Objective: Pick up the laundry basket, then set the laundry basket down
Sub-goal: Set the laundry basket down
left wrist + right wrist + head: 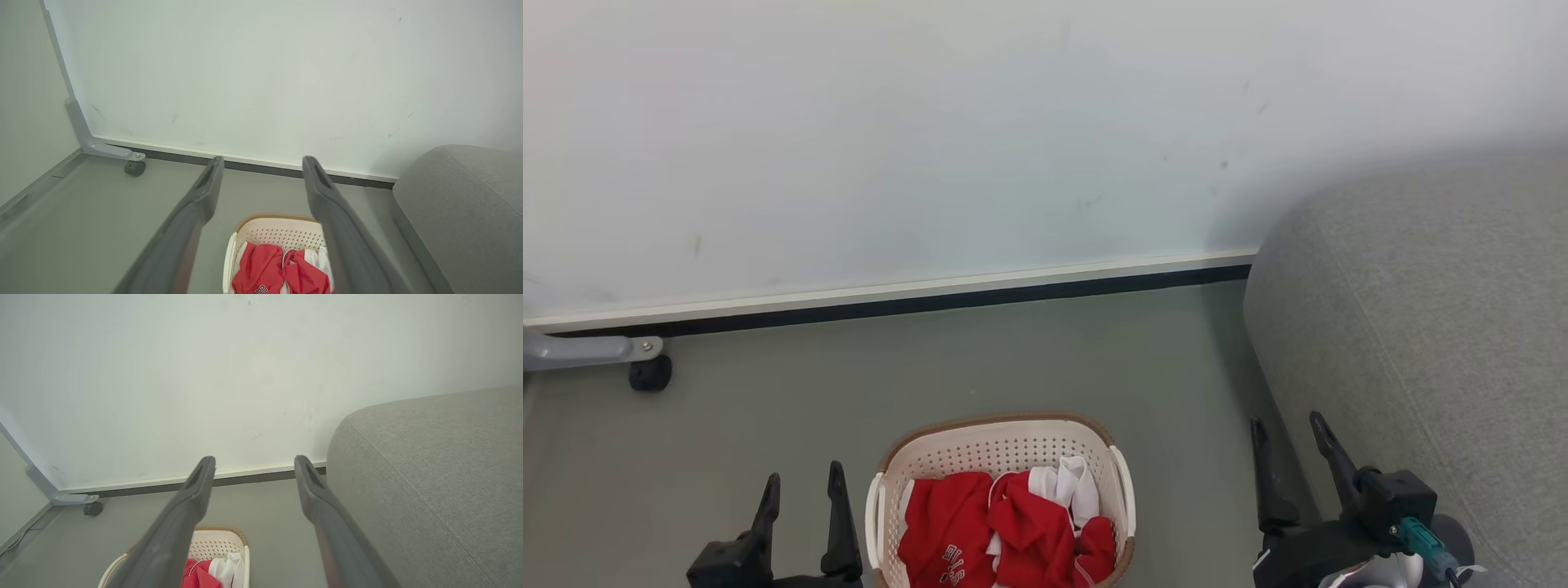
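Grey floor (1013, 359) bears laundry basket (1001, 451), sofa (1421, 327).

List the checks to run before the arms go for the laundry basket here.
1. Left gripper open: ok, fingers apart, nothing between them.
2. Right gripper open: ok, empty, beside the grey sofa.
3. Laundry basket upright on the floor between the two grippers: ok.
4. White handles uncovered: ok; the red and white clothes lie inside the rim.
5. Grippers at the handles: not ok, both stand apart from the basket.
6. Basket's near end: cannot tell, cut off at the head view's bottom edge.
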Available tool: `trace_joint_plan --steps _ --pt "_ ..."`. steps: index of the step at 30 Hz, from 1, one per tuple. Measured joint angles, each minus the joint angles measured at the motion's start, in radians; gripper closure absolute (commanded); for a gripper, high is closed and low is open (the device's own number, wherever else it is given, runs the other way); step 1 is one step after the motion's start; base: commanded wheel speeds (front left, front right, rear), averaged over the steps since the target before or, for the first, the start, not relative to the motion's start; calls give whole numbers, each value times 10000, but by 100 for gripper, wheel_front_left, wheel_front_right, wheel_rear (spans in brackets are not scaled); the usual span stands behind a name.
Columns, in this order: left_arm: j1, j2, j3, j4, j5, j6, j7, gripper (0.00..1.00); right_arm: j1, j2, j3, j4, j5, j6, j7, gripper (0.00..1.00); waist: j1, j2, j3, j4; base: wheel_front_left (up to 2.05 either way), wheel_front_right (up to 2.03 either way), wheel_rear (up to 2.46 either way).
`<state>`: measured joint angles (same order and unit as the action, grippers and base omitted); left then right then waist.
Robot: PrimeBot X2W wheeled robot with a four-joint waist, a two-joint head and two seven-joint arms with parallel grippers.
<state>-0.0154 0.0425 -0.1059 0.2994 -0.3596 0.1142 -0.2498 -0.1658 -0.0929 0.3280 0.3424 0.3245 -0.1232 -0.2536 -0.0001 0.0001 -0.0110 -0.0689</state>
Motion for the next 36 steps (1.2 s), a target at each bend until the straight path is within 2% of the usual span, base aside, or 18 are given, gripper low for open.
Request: trace_joint_plan --steps 8,36 --pt "12 6 -84 -186 0 2 0 0 172 54 -190 -169 -92 0 0 0 1 0 86 -217 0 0 0" --pt "14 10 -180 -424 13 88 0 0 373 205 -522 -470 -265 15 0 0 1 0 145 -196 0 0 0"
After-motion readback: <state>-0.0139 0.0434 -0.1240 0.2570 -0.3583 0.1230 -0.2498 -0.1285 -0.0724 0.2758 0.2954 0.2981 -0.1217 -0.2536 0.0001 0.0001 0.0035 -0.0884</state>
